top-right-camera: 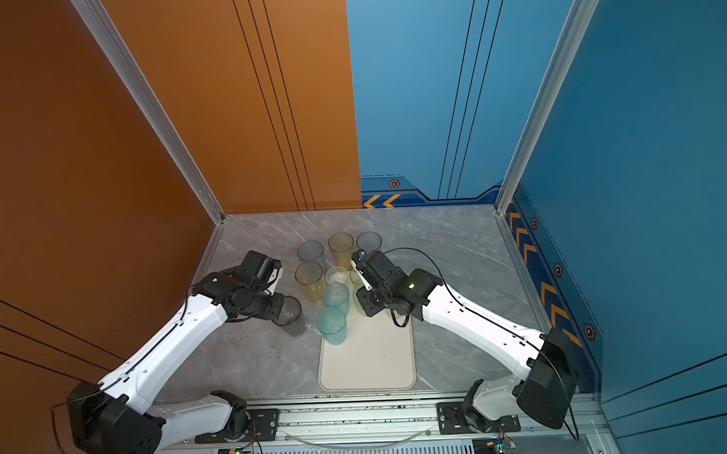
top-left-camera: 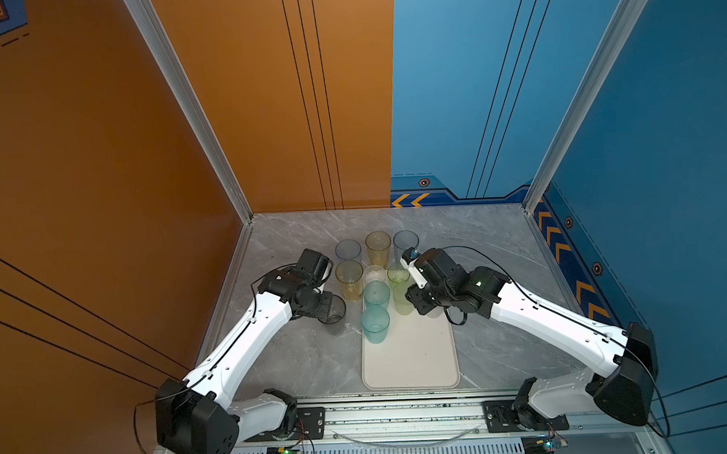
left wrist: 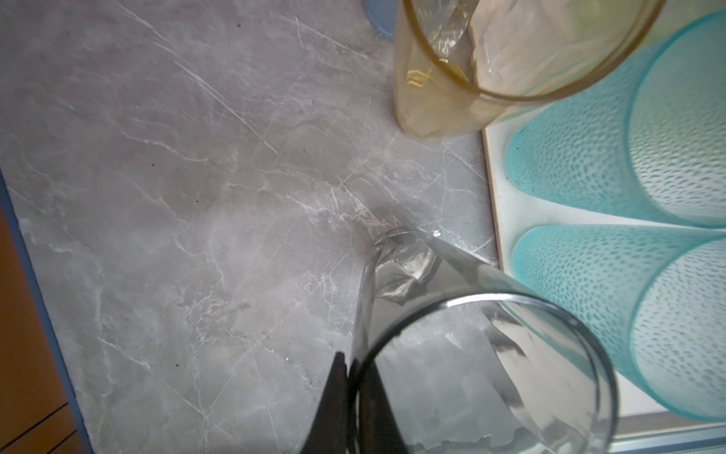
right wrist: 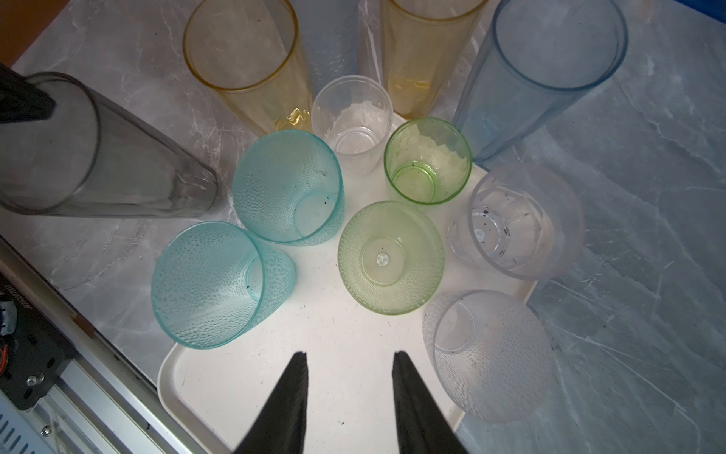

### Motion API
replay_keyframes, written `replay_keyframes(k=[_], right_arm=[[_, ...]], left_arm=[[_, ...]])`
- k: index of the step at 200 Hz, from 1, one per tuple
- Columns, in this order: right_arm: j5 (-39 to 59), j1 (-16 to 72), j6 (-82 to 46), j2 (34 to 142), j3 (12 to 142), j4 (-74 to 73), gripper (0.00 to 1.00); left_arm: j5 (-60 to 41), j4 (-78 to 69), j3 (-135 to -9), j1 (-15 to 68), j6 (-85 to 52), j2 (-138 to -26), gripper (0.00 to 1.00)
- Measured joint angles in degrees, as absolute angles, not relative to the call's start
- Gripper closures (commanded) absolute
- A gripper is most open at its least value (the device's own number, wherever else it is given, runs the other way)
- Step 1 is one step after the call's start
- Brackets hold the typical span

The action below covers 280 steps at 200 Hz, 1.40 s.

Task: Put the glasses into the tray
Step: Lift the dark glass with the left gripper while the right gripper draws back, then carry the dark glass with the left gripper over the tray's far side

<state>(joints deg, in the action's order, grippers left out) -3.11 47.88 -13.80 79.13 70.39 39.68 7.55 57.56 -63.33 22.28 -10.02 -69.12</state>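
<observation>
As left pincer (left wrist: 347, 359) grips, tumbler (left wrist: 451, 298) seemingly stands.

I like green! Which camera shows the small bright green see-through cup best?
The right wrist view: the small bright green see-through cup shows whole, rim to base. In both top views the right arm hides part of it. The left wrist view misses it.

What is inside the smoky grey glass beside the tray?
One finger of the left gripper reaches inside the smoky grey glass, pinching its wall at the rim. Otherwise it looks empty. In both top views the left arm covers part of its mouth.
</observation>
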Motion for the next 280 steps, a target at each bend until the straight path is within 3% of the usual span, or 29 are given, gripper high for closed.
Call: replay_keyframes(k=[76,115,150,180,280], right_arm=[[-3.0,38.3,-16.8,69.2,62.4,39.4,0.65],[-3.2,33.0,-18.4,63.8,60.7,40.0,0.65],[-3.2,32.3,-19.0,63.2,60.7,40.2,0.65],[-3.2,32.1,-19.6,63.2,60.7,40.5,0.65],[-3.0,31.5,-20.0,63.4,60.3,40.9,0.66]], left_arm=[[8.8,63.7,-74.8,23.0,-8.8,-61.4,0.94],[9.1,65.2,-83.5,30.7,-8.4,-61.8,0.94],[11.6,65.6,-91.5,44.8,-7.6,-68.6,0.94],[11.7,65.5,-96.2,51.7,-6.2,-77.3,0.94],[6.8,65.5,-103.2,55.9,-0.8,-97.2,0.94]])
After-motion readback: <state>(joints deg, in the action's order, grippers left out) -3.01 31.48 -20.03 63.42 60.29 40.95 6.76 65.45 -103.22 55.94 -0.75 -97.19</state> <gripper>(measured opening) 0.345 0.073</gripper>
